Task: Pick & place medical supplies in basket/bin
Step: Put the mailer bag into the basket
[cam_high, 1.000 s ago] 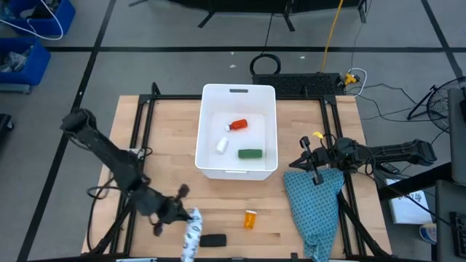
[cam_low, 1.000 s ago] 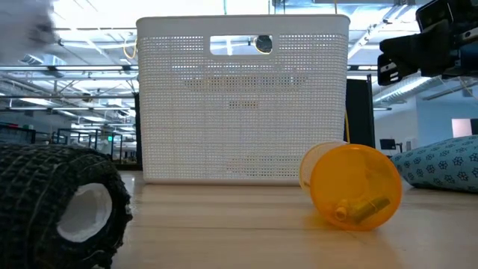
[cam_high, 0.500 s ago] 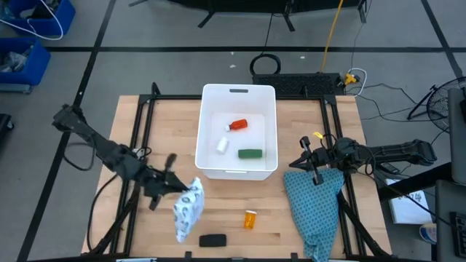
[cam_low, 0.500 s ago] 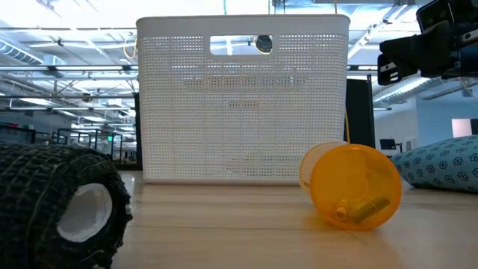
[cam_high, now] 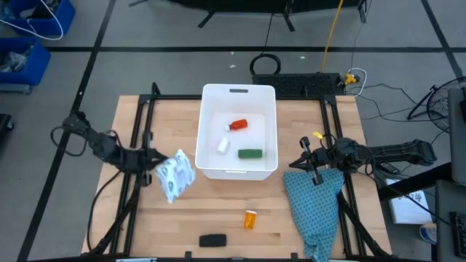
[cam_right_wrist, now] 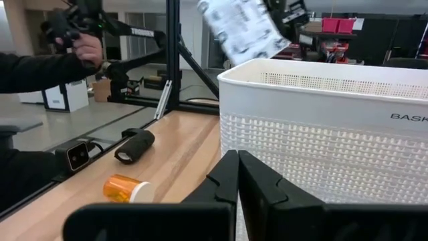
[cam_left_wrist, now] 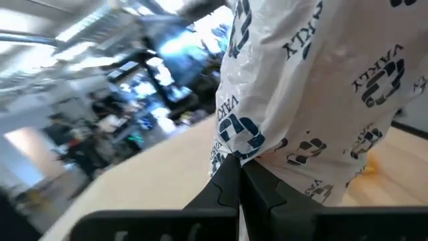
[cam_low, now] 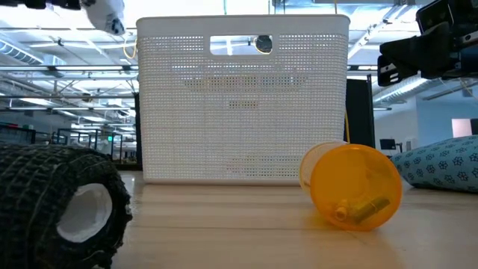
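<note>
My left gripper (cam_high: 154, 161) is shut on the white packet with dark dots (cam_high: 173, 175), held in the air just left of the white bin's (cam_high: 239, 173) near left corner. The packet also shows in the low view (cam_low: 109, 15) and the right wrist view (cam_right_wrist: 241, 28). In the bin lie a red-and-white bottle (cam_high: 237, 125), a small white item (cam_high: 223, 145) and a green oblong (cam_high: 250, 153). An orange vial (cam_high: 250, 218) and a black oblong (cam_high: 212, 239) lie on the table near its front edge. My right gripper (cam_high: 313, 164) is shut and empty, above the teal cloth (cam_high: 314, 204). My left gripper pinches one edge of the packet (cam_left_wrist: 235, 155) between its two fingers. The fingers come roughly level from the table's left. The packet reaches out past the fingertips toward the bin, lifted clear of the table.
A black metal frame (cam_high: 145, 131) runs along both table sides. The teal cloth hangs over the right front corner. A person's dark sleeve (cam_right_wrist: 33, 70) and hand (cam_right_wrist: 83, 43) show beyond the table's front edge. Bare wood lies between the bin and the front items.
My left gripper has risen and gone from near the front edge toward the far edge and slightly left, staying shut on the packet. The packet, which was already held in the air near the black oblong, is now held higher beside the bin's near left corner.
</note>
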`<move>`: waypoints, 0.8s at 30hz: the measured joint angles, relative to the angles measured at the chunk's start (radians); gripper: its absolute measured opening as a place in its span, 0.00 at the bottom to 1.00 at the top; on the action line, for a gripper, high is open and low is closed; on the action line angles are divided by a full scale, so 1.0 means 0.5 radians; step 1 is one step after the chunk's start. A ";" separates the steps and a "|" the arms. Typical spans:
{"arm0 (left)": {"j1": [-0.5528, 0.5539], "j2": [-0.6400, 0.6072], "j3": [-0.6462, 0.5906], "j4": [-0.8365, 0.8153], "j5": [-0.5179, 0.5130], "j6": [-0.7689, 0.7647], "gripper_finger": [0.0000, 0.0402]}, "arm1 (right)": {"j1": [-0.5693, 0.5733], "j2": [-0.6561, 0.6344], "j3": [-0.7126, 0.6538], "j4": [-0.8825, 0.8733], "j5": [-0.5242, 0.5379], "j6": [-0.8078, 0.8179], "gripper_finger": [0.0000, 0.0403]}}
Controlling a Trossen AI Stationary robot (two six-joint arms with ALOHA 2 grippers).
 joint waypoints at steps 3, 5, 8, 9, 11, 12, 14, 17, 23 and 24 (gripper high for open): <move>0.000 -0.208 -0.065 0.016 -0.038 0.095 0.00 | 0.000 0.000 0.000 -0.001 0.000 -0.012 0.00; -0.001 -0.322 -0.073 0.012 -0.131 0.129 0.00 | 0.000 0.000 0.000 -0.001 0.000 -0.014 0.00; 0.000 -0.419 -0.065 0.185 -0.395 0.167 0.00 | 0.000 0.000 0.000 0.000 0.000 -0.014 0.00; 0.001 -0.426 -0.048 0.233 -0.446 0.201 0.00 | 0.000 0.000 0.000 0.001 0.000 -0.019 0.00; 0.000 -0.410 0.024 0.294 -0.438 0.265 0.00 | 0.000 0.001 0.000 0.014 0.000 -0.021 0.00; 0.000 -0.384 0.077 0.328 -0.427 0.272 0.00 | 0.000 0.000 0.000 0.021 0.000 -0.021 0.00; 0.000 -0.296 0.209 0.351 -0.437 0.261 0.00 | 0.000 0.000 0.000 0.022 0.000 -0.021 0.00; 0.000 -0.043 0.427 0.345 -0.551 0.250 0.00 | 0.000 0.000 0.000 0.022 0.000 -0.032 0.00; 0.105 0.641 0.998 0.242 -0.626 0.323 0.00 | 0.000 0.000 0.000 0.022 0.001 -0.101 0.00; 0.150 0.751 1.107 0.175 -0.625 0.313 0.00 | 0.000 0.000 0.000 0.022 0.001 -0.103 0.00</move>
